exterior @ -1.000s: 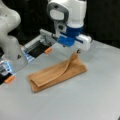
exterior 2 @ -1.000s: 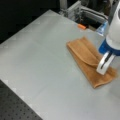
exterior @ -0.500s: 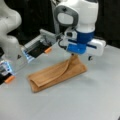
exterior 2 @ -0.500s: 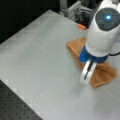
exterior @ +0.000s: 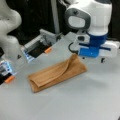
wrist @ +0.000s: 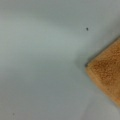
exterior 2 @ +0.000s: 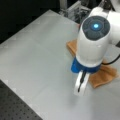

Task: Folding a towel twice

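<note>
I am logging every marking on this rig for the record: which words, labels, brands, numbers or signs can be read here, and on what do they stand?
No readable text in any view.
The orange-brown terry cloth towel, lying folded into a long strip on the grey table, bears no label.
The white and blue gripper, above the table beside the towel, bears no lettering; only a blue light glows on the arm.
The blue-lit devices at a front view's left are too blurred to read.

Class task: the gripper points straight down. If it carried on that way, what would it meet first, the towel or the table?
Probably the bare table. The wrist view shows mostly grey surface, with only a towel corner at its right edge. In a front view the gripper hangs just off the towel's edge, though depth is uncertain.
</note>
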